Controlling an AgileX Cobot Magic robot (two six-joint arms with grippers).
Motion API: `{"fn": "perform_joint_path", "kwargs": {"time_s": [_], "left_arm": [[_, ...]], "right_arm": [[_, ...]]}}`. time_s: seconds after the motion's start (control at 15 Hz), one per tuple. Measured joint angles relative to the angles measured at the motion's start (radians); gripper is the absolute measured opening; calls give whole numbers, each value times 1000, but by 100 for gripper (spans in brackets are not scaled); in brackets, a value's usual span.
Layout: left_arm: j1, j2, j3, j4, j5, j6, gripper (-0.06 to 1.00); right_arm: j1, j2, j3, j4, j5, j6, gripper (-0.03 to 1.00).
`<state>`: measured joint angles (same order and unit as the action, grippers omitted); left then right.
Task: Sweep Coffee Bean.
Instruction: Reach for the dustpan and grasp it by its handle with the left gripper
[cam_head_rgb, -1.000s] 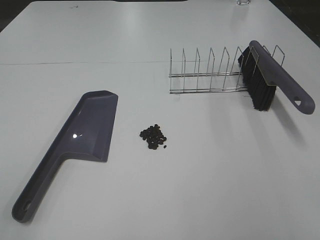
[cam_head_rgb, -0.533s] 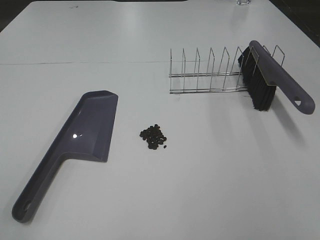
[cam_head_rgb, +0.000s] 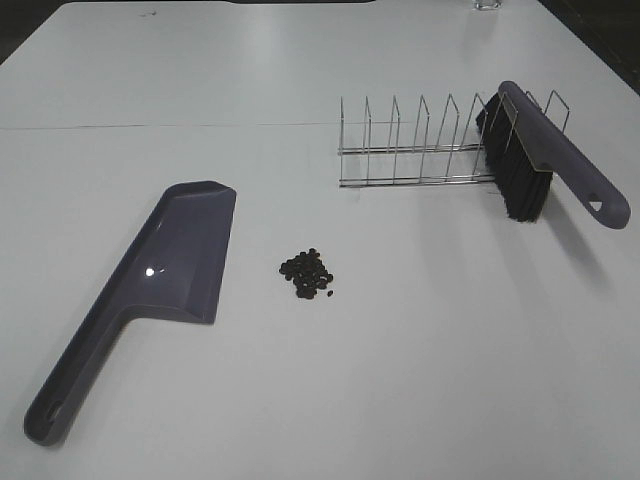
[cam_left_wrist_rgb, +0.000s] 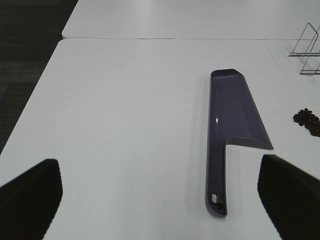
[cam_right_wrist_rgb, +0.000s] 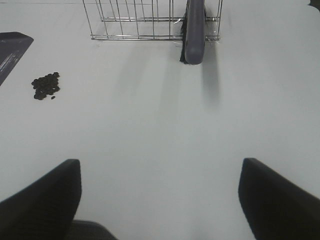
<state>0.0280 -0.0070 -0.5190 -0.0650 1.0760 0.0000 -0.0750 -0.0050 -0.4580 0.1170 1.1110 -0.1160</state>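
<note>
Coffee beans (cam_head_rgb: 308, 273) lie piled on the table (cam_head_rgb: 400, 390) just right of the dustpan (cam_head_rgb: 170, 262), its handle pointing at the left claw (cam_left_wrist_rgb: 160, 200); the brush (cam_head_rgb: 545, 155), racked far right, faces the right claw (cam_right_wrist_rgb: 160, 200). Both claws spread, empty.

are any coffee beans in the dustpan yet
No, the coffee beans lie in a small pile on the table beside the dustpan, apart from it, and its tray is bare.

Soft, even light from above leaves the white table (cam_head_rgb: 300, 400) bright without harsh glare; one small highlight sits on the dustpan (cam_head_rgb: 172, 255); the brush (cam_head_rgb: 520, 175) casts a faint, diffuse shadow; the left fingers (cam_left_wrist_rgb: 30, 195) and right fingers (cam_right_wrist_rgb: 40, 200) loom dark and out of focus; every view looks slightly soft.
</note>
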Motion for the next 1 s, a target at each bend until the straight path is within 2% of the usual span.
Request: {"fn": "perform_joint_path", "kwargs": {"time_s": [1.0], "left_arm": [[0,0,0,0,0,0,99]], "right_arm": [[0,0,0,1,0,0,76]]}}
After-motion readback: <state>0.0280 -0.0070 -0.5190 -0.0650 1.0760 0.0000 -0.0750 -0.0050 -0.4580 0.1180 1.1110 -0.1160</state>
